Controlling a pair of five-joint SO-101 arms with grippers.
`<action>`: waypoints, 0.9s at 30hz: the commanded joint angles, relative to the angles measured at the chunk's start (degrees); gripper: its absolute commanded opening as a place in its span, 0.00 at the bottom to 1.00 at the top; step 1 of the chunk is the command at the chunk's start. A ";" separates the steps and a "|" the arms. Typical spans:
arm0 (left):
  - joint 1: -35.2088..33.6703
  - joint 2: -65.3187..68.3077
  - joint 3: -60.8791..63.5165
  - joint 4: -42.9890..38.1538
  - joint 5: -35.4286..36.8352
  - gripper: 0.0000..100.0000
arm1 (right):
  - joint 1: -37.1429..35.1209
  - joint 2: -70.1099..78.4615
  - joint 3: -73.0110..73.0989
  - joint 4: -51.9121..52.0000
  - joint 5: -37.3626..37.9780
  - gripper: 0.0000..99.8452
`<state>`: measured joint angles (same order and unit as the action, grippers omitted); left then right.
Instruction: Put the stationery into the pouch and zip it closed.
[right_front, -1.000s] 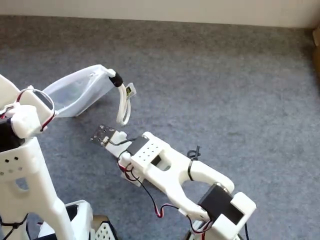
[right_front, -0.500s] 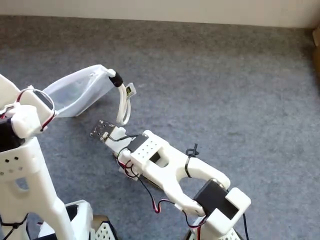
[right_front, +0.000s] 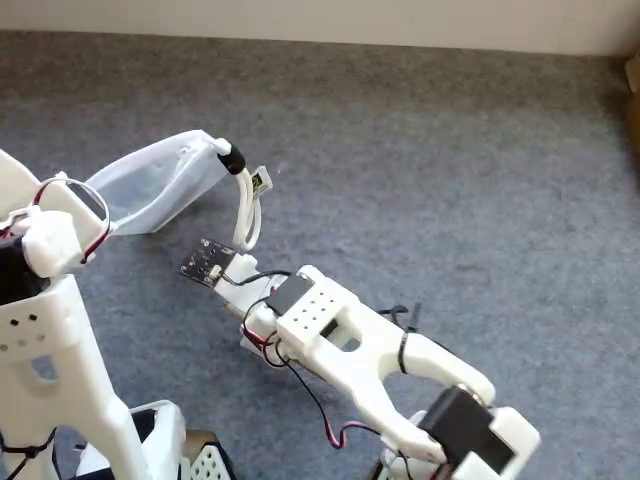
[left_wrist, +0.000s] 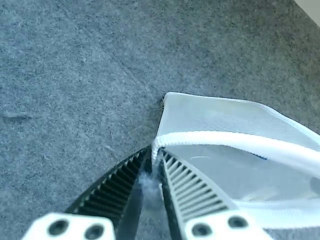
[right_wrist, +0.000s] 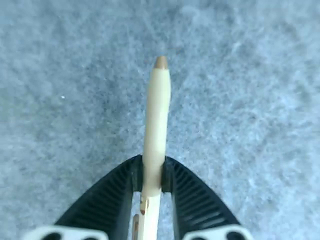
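Note:
A translucent white pouch (right_front: 155, 182) is held off the grey carpet at the left, mouth toward the middle, with a white loop strap (right_front: 245, 215) hanging from it. My left gripper (left_wrist: 154, 153) is shut on the pouch (left_wrist: 225, 145) at a corner of its rim. Black ribbed fingers (left_wrist: 187, 182) show on both sides of the fabric. My right gripper (right_wrist: 152, 165) is shut on a cream pen (right_wrist: 156, 112) with a brown tip, pointing away over the carpet. The right arm (right_front: 330, 330) lies just in front of the strap and covers its gripper from above.
Grey carpet (right_front: 470, 170) stretches free to the right and back. A pale wall strip (right_front: 400, 20) runs along the far edge. The left arm's white body (right_front: 45, 330) stands at the near left.
The right arm's rear part has shifted right and toward the front, and its wrist has turned slightly. The pouch and the left arm have stayed put.

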<state>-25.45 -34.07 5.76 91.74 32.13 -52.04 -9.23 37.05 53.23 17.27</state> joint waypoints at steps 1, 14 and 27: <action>-0.48 -0.13 0.40 -0.09 0.44 0.01 | -0.66 -9.27 -0.13 2.77 0.53 0.01; -0.40 -0.13 0.40 -0.09 0.44 0.01 | -4.62 -32.04 2.95 6.55 0.09 0.01; 3.56 -0.13 0.40 0.26 0.35 0.01 | -4.26 -44.70 3.03 -6.90 -15.91 0.01</action>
<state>-25.27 -34.07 5.76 91.74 32.13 -56.09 -50.02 40.40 50.15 4.44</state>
